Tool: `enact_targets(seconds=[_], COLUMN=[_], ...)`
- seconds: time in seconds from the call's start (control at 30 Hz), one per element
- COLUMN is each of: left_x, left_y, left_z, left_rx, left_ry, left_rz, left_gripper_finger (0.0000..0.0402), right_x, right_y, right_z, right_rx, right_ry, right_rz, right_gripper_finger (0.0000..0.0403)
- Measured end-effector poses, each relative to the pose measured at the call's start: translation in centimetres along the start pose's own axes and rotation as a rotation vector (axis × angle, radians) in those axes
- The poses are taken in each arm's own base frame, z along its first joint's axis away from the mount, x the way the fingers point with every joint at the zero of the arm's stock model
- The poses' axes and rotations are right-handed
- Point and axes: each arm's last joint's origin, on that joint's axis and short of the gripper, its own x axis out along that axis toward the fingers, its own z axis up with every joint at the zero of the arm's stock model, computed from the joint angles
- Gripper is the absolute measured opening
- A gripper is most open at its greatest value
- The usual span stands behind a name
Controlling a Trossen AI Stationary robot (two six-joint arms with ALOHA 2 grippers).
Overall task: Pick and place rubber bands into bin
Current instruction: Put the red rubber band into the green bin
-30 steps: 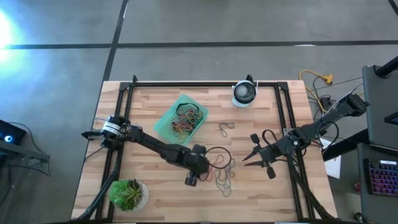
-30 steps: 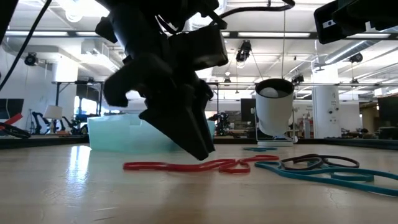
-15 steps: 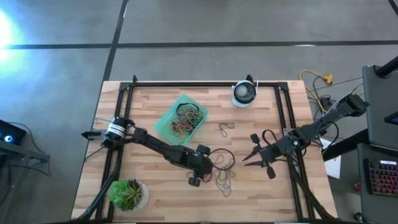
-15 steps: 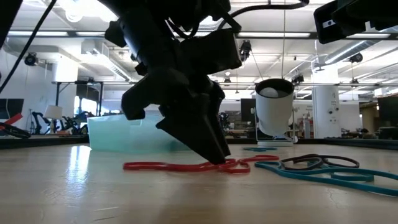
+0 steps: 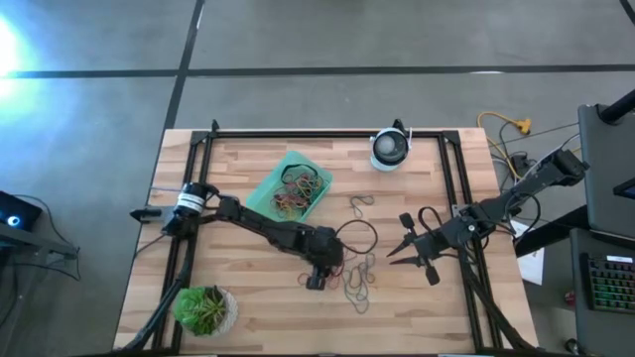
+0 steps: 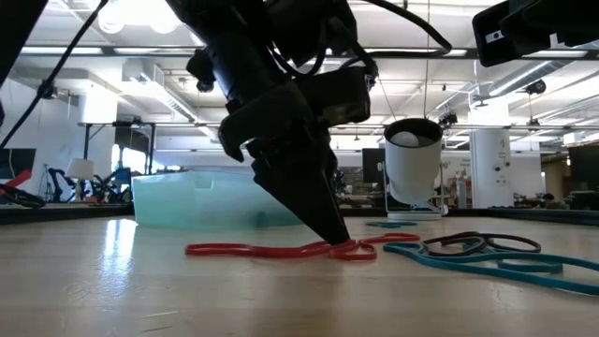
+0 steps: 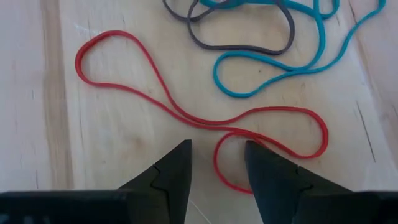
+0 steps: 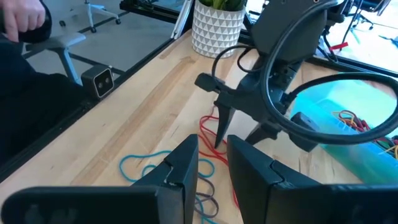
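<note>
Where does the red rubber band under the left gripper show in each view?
High: red rubber band at table centre, at the left gripper.
Low: lying flat across the foreground, fingertips on it.
Left wrist: long loop ahead of the open fingers.
Right wrist: red strand below the left gripper.
Shared landmark: the teal bin.

A long red rubber band point(image 7: 205, 118) is lying flat on the wood in a twisted, pinched loop, with a teal rubber band point(image 7: 292, 56) and a grey rubber band point(image 7: 242, 37) overlapping each other just beyond it. A small teal band point(image 5: 359, 204) is lying apart, nearer the bin. The bin point(image 5: 260, 195), a translucent teal tray with low walls, is sitting askew on the table, holding a tangle of black, yellow, red and green bands point(image 5: 299, 191)
</note>
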Motion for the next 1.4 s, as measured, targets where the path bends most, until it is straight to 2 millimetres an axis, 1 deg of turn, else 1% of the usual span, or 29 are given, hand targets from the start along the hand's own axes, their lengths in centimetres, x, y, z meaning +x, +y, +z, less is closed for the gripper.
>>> enact_targets(seconds=[0.1, 0.2, 0.47, 0.57, 0.63, 0.8, 1.07, 1.2, 1.4], left_x=[0.3, 0.6, 1.1, 1.1, 1.0, 0.3, -1.1, -2.0, -3.3], left_y=[0.2, 0.3, 0.7, 0.6, 0.4, -0.7, -2.5, -3.6, -4.8], left_z=[0.0, 0.1, -0.1, -0.2, -0.2, 0.2, 0.4, 0.7, 1.3], left_rx=[-0.005, -0.011, -0.038, 0.014, 0.07, 0.176, 0.283, 0.328, 0.353], left_ry=[0.025, 0.043, 0.089, 0.091, 0.088, 0.067, 0.062, 0.035, -0.02], left_rz=[0.001, -0.022, -0.041, -0.048, -0.042, 0.044, 0.193, 0.301, 0.396], left_gripper_finger=[0.0134, 0.0122, 0.0047, 0.0017, 0.0005, 0.0001, 0.0, 0.0, 0.0], right_x=[0.0, 0.0, 0.0, 0.0, 0.0, 0.0, 0.0, 0.0, 0.0], right_y=[0.0, 0.0, 0.0, 0.0, 0.0, 0.0, 0.0, 0.0, 0.0], right_z=[0.0, 0.0, 0.0, 0.0, 0.0, 0.0, 0.0, -0.1, -0.1], right_rx=[-0.005, -0.006, -0.002, 0.0, 0.0, 0.0, 0.008, 0.011, 0.019], right_ry=[0.001, 0.001, 0.002, 0.002, 0.002, 0.002, 0.003, 0.01, 0.011], right_rz=[0.0, 0.001, 0.001, 0.001, 0.0, 0.001, 0.001, 0.001, 0.0], right_gripper_finger=[0.0079, 0.0079, 0.0079, 0.0079, 0.0079, 0.0079, 0.0079, 0.0079, 0.0079])
